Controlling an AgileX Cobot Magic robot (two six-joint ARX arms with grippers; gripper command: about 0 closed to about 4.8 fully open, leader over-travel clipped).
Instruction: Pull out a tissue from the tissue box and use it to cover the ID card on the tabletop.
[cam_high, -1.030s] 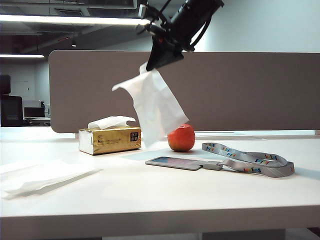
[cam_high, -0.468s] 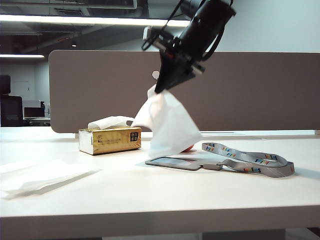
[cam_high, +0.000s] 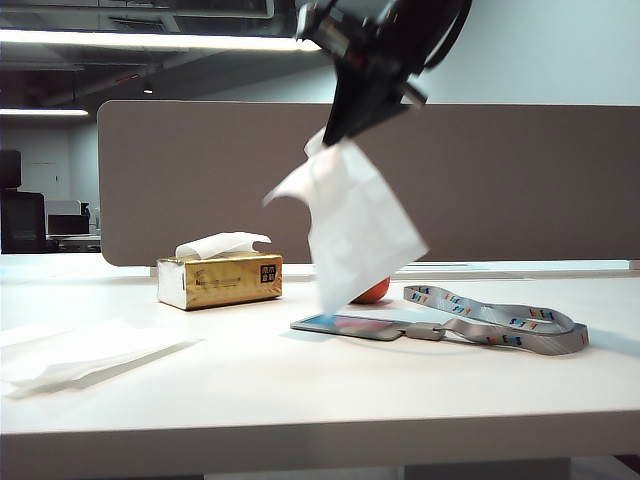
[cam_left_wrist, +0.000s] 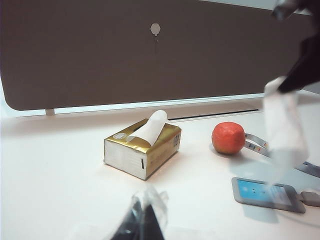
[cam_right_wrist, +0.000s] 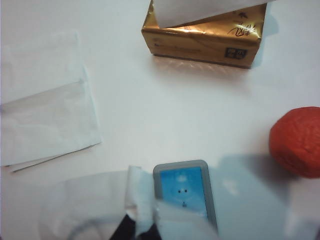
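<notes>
A thin white creased tissue sheet (cam_high: 350, 225) is held pinched in the clenched right gripper (cam_high: 345, 128) high above the blue-faced grey-framed ID card (cam_high: 348, 325) on the smooth white tabletop (cam_high: 300, 390), near the shiny gold tissue box (cam_high: 220, 280), while the left gripper (cam_left_wrist: 142, 222) is seen high over the tabletop, its jaws shut.

Exterior cam low at the front table edge, facing the divider (cam_high: 520, 180). Left wrist cam looking across. Right wrist cam up high, looking down. All three catch the tissue box (cam_high: 220, 280) and ID card (cam_right_wrist: 185, 192).
</notes>
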